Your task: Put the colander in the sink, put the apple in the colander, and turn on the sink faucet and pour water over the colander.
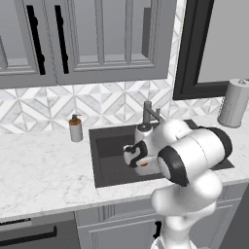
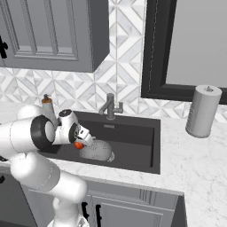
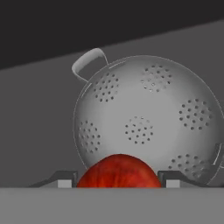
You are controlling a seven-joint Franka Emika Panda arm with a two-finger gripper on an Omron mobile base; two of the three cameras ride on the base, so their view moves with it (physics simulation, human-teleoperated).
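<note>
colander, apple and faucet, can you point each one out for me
colander [image 3: 144,127], hand view, on the perforated inner bowl.
apple [image 3: 119,171], hand view, on its red top between the jaws.
sink faucet [image 2: 110,106], right base view, on the upright post behind the sink.

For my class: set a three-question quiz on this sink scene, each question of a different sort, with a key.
1. True or false: the round grey metal colander already sits in the dark charcoal sink.
2. What sits between the claw fingertips?
A. brown-topped soap dispenser
B. small red-orange apple
C. paper towel roll
3. Fill in: no water runs from the dark grey metal ____.

Key: 1 true; 2 B; 3 faucet.
</note>
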